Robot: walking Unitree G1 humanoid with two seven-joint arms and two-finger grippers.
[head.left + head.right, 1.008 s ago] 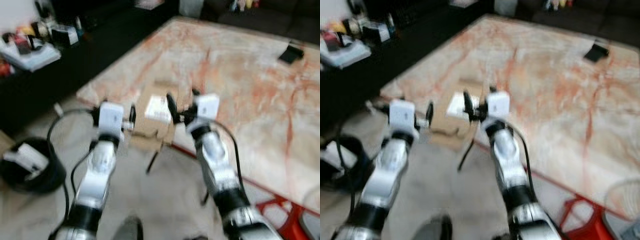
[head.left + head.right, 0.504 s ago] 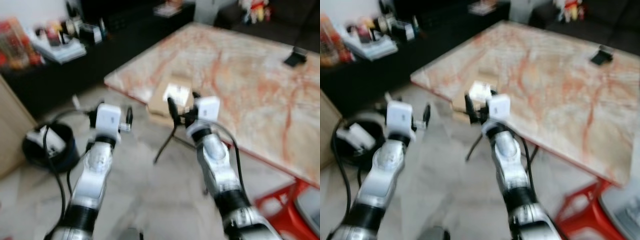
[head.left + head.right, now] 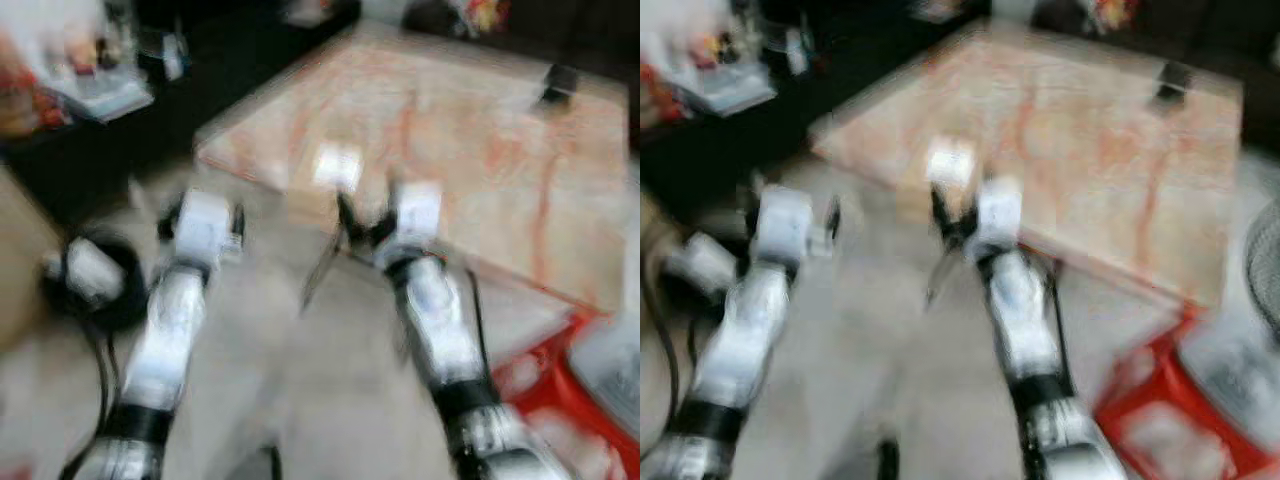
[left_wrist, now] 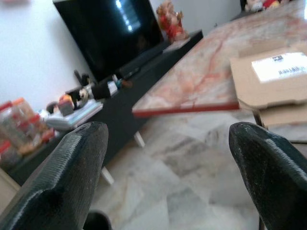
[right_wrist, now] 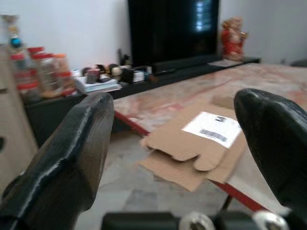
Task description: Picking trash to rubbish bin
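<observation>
Eye views, blurred: marbled worktop (image 3: 500, 130); flattened carton (image 3: 325, 185) overhangs its near edge, bare floor (image 3: 290, 400) below. Both arms reach forward, carton just beyond.
Left wrist view: left gripper (image 4: 165, 163), fingers apart, gripping nothing; carton label (image 4: 283, 67) barcoded, text unreadable.
Right wrist view: right gripper (image 5: 175, 158), fingers apart, gripping nothing; carton between them, at the worktop edge.
</observation>
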